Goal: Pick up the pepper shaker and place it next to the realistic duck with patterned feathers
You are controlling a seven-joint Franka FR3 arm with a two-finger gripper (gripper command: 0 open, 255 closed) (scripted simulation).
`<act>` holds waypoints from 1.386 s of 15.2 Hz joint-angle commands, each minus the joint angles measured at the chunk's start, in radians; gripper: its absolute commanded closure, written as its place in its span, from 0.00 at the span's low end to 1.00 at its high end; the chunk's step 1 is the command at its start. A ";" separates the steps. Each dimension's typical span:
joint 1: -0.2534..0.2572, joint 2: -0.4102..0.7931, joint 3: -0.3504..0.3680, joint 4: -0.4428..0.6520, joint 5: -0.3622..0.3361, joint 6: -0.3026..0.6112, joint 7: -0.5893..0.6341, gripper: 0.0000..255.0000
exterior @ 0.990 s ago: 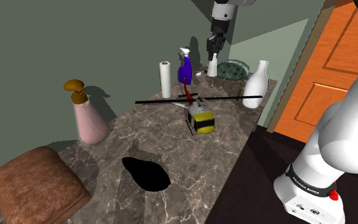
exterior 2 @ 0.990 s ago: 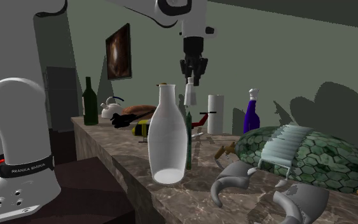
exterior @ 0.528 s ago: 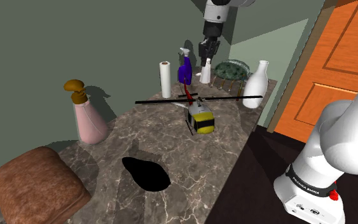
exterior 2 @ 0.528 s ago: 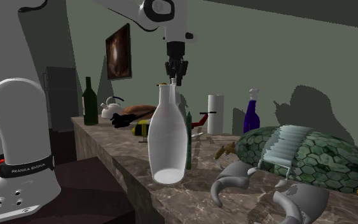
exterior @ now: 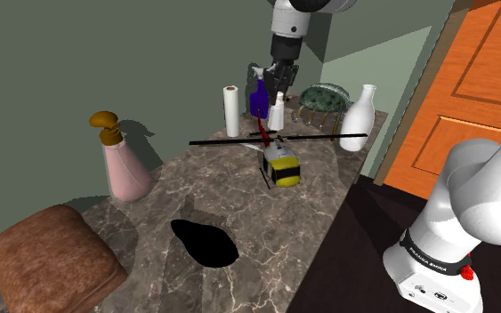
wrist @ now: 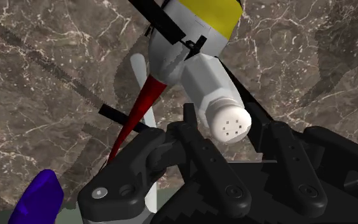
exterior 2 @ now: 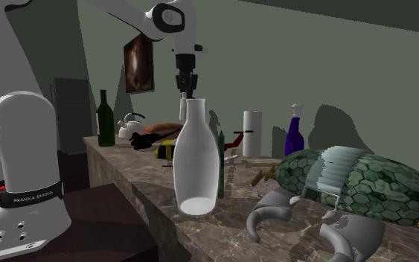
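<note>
My black gripper [exterior: 279, 78] is shut on a white pepper shaker [exterior: 278, 112], which hangs above the marble counter [exterior: 239, 213] beside a blue spray bottle [exterior: 258, 98]. In the wrist view the shaker [wrist: 217, 89] is clasped between my fingers [wrist: 200, 147], its holed cap towards the camera, above a yellow and grey toy helicopter [wrist: 196, 25]. The green thing with a hexagon pattern sits at the back of the counter, to the shoulder view's right of the gripper. In the second exterior view the green thing is large in the foreground and the gripper [exterior 2: 186, 83] is behind a clear bottle.
A white roll [exterior: 231, 110], the toy helicopter [exterior: 281, 164] with long black rotor blades, a white vase [exterior: 359, 117], a pink dispenser [exterior: 124, 164], a brown cushion [exterior: 48, 258] and a black blob [exterior: 204, 242] share the counter. An orange door [exterior: 475, 89] stands at the right.
The gripper has carried the shaker towards the shoulder view's left and slightly down, away from the green thing, to a spot over the helicopter's tail beside the blue bottle.
</note>
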 commanded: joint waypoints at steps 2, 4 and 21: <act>0.028 -0.023 0.051 -0.027 0.008 0.009 0.077 1.00; 0.047 -0.032 0.085 -0.037 0.014 0.014 0.126 1.00; 0.167 0.015 0.307 -0.046 0.054 0.094 0.445 1.00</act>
